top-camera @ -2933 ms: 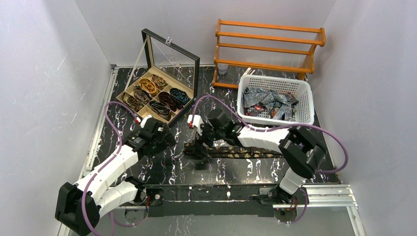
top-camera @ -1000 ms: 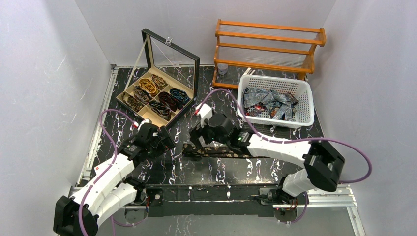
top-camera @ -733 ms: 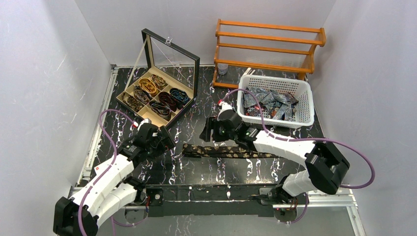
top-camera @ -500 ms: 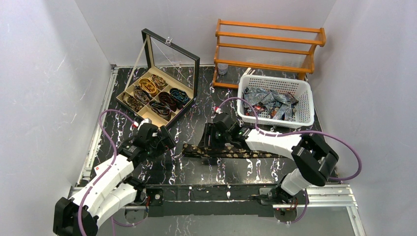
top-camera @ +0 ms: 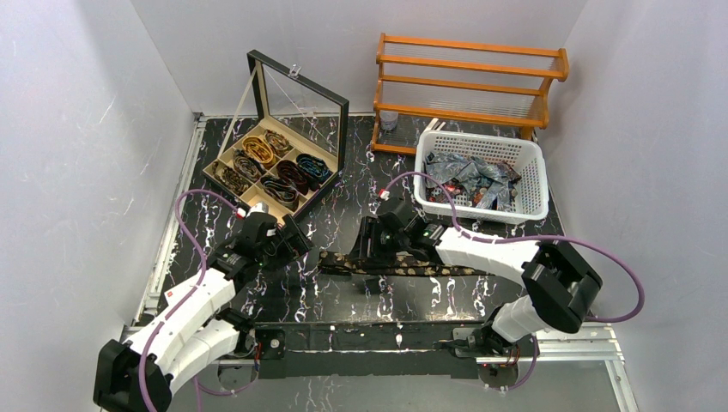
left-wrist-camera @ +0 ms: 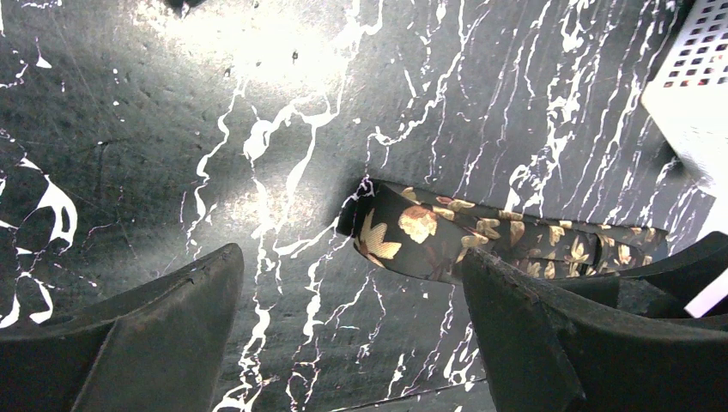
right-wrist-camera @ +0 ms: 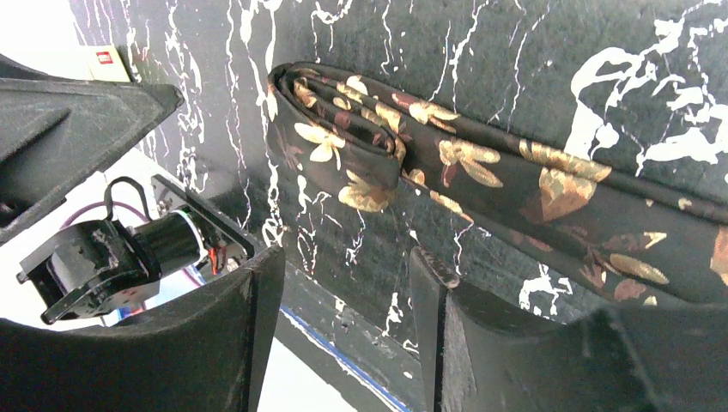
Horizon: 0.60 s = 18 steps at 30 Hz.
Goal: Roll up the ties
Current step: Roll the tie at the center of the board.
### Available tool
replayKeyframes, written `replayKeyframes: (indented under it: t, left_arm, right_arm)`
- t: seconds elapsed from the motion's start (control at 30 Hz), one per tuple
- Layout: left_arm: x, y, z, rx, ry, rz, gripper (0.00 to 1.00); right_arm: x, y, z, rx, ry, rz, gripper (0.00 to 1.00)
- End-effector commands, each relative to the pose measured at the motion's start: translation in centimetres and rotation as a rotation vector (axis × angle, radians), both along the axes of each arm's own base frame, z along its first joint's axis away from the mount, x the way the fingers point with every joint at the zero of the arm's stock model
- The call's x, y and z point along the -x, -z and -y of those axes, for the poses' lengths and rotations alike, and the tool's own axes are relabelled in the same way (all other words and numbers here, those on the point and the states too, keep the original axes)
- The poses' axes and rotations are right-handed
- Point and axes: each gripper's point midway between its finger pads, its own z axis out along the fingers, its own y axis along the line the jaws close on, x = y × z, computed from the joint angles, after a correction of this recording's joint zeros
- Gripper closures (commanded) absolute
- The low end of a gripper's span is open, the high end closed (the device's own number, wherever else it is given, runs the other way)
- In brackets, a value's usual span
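A dark tie with gold flowers (top-camera: pixel 412 265) lies stretched across the table, its left end folded over into a short flat lap (right-wrist-camera: pixel 343 146). My right gripper (top-camera: pixel 367 250) hovers low over that folded part, open, with only table between its fingers (right-wrist-camera: pixel 343 330); the strip runs on behind its right finger (right-wrist-camera: pixel 446 343). Just left of the tie's end (left-wrist-camera: pixel 421 232) stands my left gripper (top-camera: pixel 296 244), wide open and empty (left-wrist-camera: pixel 352 343). Several rolled ties (top-camera: pixel 292 176) fill a divided box.
The open display box (top-camera: pixel 225 160), its glass lid upright, stands at the back left. A white basket (top-camera: pixel 532 184) of loose ties sits at the back right, with a wooden rack (top-camera: pixel 468 81) behind it. Purple cables loop from both arms.
My right gripper let go of the tie's folded end, rose toward the back right, then came back down over the tie with its jaws narrower. My left gripper edged slightly backward.
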Motion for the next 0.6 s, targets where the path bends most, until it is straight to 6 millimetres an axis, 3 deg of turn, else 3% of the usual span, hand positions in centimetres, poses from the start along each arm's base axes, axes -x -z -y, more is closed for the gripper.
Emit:
replayKeyframes:
  t: [0.0, 0.57]
  left_arm:
    - [0.0, -0.8, 0.1, 0.034, -0.015, 0.03, 0.05]
    - [1.2, -0.1, 0.9, 0.107, 0.022, 0.035, 0.05]
  right_arm:
    - [0.4, -0.6, 0.1, -0.049, 0.018, -0.011, 0.39]
    - [0.2, -0.6, -2.2, -0.084, -0.066, -0.026, 0.42]
